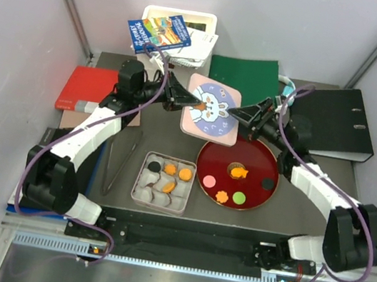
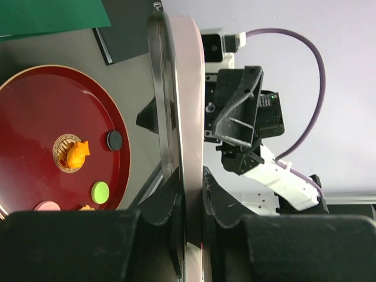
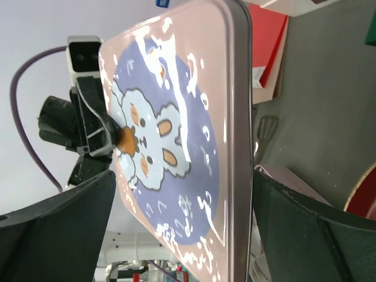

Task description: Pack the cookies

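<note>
A pink tin lid (image 1: 212, 109) with a rabbit picture is held in the air behind the red plate (image 1: 261, 157). My left gripper (image 1: 185, 102) is shut on its left edge; the left wrist view shows both fingers pressed on the lid (image 2: 188, 88). My right gripper (image 1: 241, 113) is open, its jaws spread wide around the lid's right side (image 3: 176, 88). Cookies lie on the plate: orange (image 1: 238, 170), black (image 1: 267, 184), pink (image 1: 208, 180), green (image 1: 239, 197). The open tin (image 1: 141, 192) holds white paper cups and some orange (image 1: 185, 174) and black (image 1: 154, 167) cookies.
Metal tongs (image 1: 121, 162) lie left of the tin. A red book (image 1: 86, 89) is at the far left, a green folder (image 1: 243, 73) and a black binder (image 1: 340, 123) at the back right, and a white box with booklets (image 1: 177, 34) at the back.
</note>
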